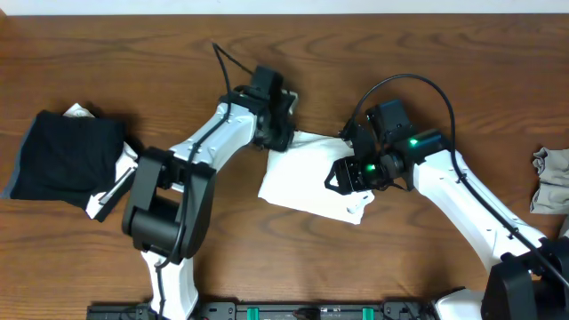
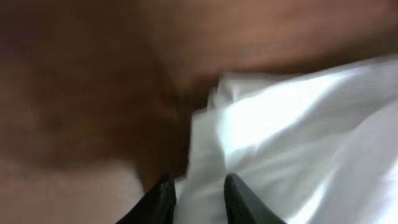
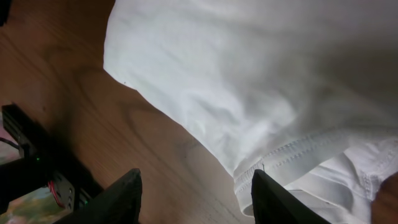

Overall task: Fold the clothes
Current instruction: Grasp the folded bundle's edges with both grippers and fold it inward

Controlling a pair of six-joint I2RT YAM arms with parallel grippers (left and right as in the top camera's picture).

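Note:
The white T-shirt (image 1: 307, 178) lies folded into a compact rectangle at the middle of the wooden table. My left gripper (image 1: 277, 133) is at its far left corner. In the left wrist view its jaws (image 2: 199, 193) are part open over white cloth (image 2: 298, 124), and that view is blurred. My right gripper (image 1: 347, 178) hovers over the shirt's right part. In the right wrist view its jaws (image 3: 196, 193) are wide open and empty, over bare wood beside the shirt's stitched hem (image 3: 298, 155). A grey-beige garment (image 1: 551, 178) lies crumpled at the right edge.
A folded dark garment (image 1: 67, 156) lies at the left of the table, on top of something white (image 1: 80, 111). Bare wood (image 1: 427, 258) surrounds the shirt. The arm bases stand along the front edge.

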